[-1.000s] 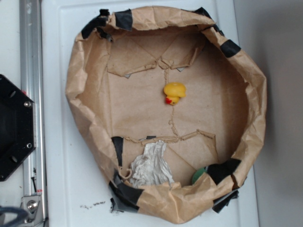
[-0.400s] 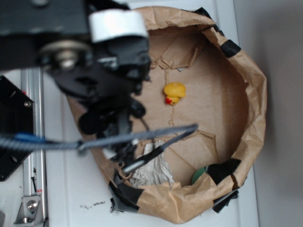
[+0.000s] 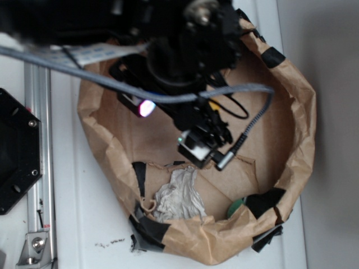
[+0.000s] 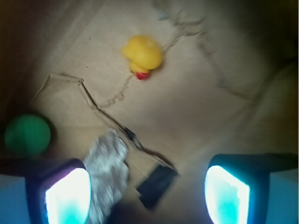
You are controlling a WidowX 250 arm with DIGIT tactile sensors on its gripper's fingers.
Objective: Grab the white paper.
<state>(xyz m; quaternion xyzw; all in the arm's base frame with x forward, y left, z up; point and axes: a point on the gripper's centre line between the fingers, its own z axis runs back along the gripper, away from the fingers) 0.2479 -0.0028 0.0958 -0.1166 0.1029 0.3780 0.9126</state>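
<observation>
The approach step is judged in hand: the gripper [image 4: 147, 189], spread wide and empty, is held above the brown paper enclosure [image 3: 303, 101], and a shift over the white paper [image 3: 178, 196] by its near wall is called for next.

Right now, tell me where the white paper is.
In the exterior view the white paper lies at the bottom edge of the brown paper bowl, left of the green ball; in the wrist view it sits by the left fingertip.

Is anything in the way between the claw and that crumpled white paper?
Nothing visible blocks it. In the wrist view the open gripper hangs above the bag floor, with the white paper by its left finger. The duck and green ball sit apart.
</observation>
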